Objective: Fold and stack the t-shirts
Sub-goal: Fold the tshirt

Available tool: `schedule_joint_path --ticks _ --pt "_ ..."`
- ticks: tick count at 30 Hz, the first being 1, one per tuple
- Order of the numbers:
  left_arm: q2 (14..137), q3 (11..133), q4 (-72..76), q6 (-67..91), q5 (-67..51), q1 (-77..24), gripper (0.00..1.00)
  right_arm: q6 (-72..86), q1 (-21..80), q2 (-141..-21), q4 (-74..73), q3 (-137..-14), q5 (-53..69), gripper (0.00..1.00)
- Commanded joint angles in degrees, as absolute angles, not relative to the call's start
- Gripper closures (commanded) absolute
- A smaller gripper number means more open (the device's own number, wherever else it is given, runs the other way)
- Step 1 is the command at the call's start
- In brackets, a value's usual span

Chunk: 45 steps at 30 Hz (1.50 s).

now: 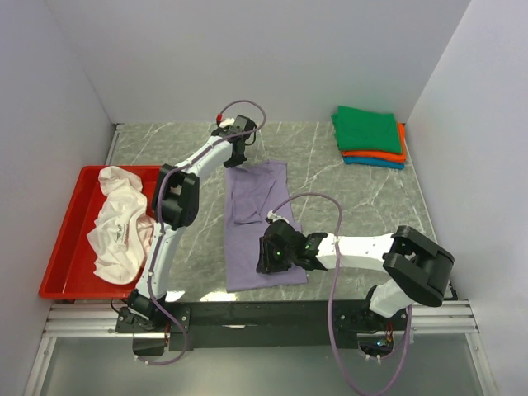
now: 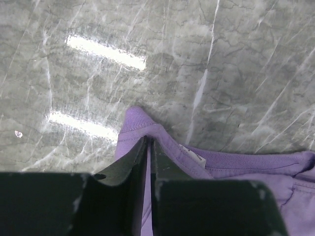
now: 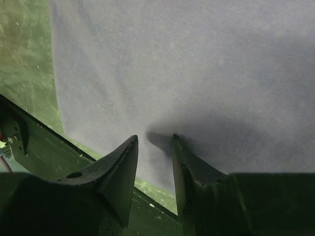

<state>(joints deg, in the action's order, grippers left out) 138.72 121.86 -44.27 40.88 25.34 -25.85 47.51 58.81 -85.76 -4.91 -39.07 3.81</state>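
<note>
The lavender t-shirt [image 1: 257, 219] lies flat and lengthwise in the middle of the table. My left gripper [image 1: 237, 155] is at its far end, shut on the cloth at the collar corner; the left wrist view shows purple cloth [image 2: 236, 167] pinched between the shut fingers [image 2: 148, 141]. My right gripper [image 1: 266, 261] is over the shirt's near end, open, with its fingertips [image 3: 154, 139] on or just above the cloth [image 3: 197, 64] near the hem. A crumpled white t-shirt [image 1: 120, 223] lies in the tray. Folded green [image 1: 367, 128], orange [image 1: 394, 154] and teal [image 1: 375, 162] shirts form a stack at the back right.
The red tray [image 1: 62, 256] stands at the left edge of the table. White walls close in the left, back and right sides. The black rail [image 1: 264, 313] with the arm bases runs along the near edge.
</note>
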Motion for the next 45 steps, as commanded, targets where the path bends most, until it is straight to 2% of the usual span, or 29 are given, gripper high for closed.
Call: schedule_joint_path --ticks 1,3,6,7,8,12,24,27,30,33,37,43,45 --pt "138.9 124.5 -44.1 39.6 26.5 -25.8 0.88 48.4 59.3 -86.8 -2.5 -38.8 2.3 0.59" --pt "138.7 124.7 -44.2 39.9 26.6 -25.8 0.85 48.5 59.4 -87.2 -2.5 -39.0 2.3 0.59" --pt "138.9 125.0 -44.2 39.9 26.8 -25.8 0.89 48.7 59.3 -87.4 -2.2 -38.9 2.4 0.59" --pt "139.0 125.1 -44.2 39.8 26.7 -25.8 0.85 48.7 59.4 -87.6 -2.2 -39.0 2.4 0.59" --pt "139.0 125.2 -44.4 39.9 26.8 -25.8 0.70 48.7 59.4 -87.6 -2.0 -38.9 2.4 0.59" --pt "139.3 125.4 -44.4 40.3 27.2 -25.8 0.59 49.0 59.4 -88.2 -1.5 -38.8 2.6 0.59" --pt "141.8 127.8 -44.9 40.9 28.1 -25.8 0.58 49.2 59.6 -89.5 -0.4 -38.3 3.3 0.60" --pt "142.6 128.3 -44.9 40.8 28.3 -25.8 0.59 49.2 59.6 -89.8 -0.2 -38.2 3.5 0.60" --pt "142.6 128.8 -45.4 40.8 28.9 -25.8 0.66 49.5 59.6 -89.8 -0.2 -37.9 3.5 0.60" --pt "141.4 127.9 -44.7 40.9 29.4 -25.8 0.79 49.6 59.6 -89.7 -0.1 -37.5 3.4 0.60" --pt "139.8 127.9 -44.5 40.2 30.2 -25.7 0.89 50.1 59.6 -90.3 -0.2 -36.8 3.9 0.60" --pt "137.8 127.6 -44.3 39.5 30.6 -24.3 1.00 51.4 59.5 -90.2 2.2 -35.4 4.0 0.61" --pt "137.1 127.3 -44.1 39.2 30.4 -23.8 1.00 51.9 59.6 -90.3 2.5 -35.1 4.2 0.61"
